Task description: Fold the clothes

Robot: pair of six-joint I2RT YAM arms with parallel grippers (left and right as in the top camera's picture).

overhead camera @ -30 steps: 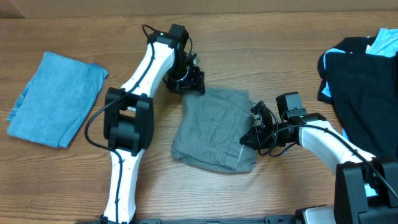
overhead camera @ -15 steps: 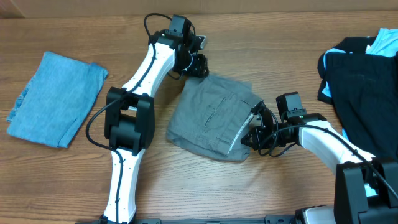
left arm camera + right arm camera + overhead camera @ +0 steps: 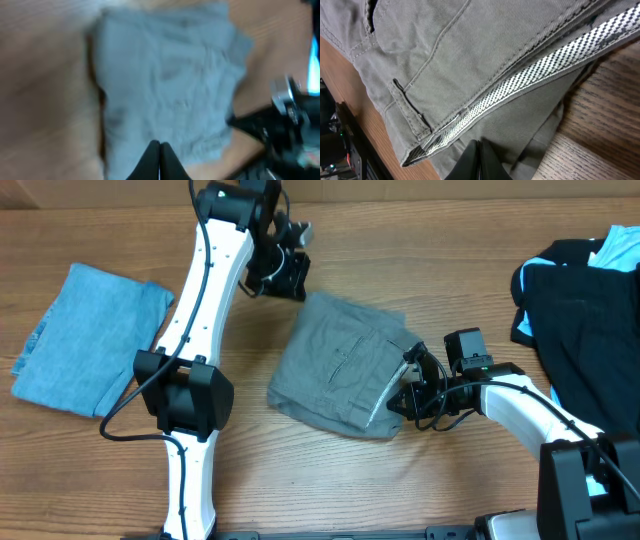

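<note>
Denim-blue garment (image 3: 90, 340): overhead cam only, not wrist cams.

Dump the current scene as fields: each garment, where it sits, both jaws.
grey garment: folded, flat, table centre, pocket seams up
blue cloth: folded, left side, apart from both arms
black garment: heaped at right edge
light blue garment: showing at the black heap's far corner
left jaws: shut, clear of the grey garment, past its far-left corner
right jaws: shut, at the grey garment's right edge; pinch on fabric cannot be told
table: wood
</note>
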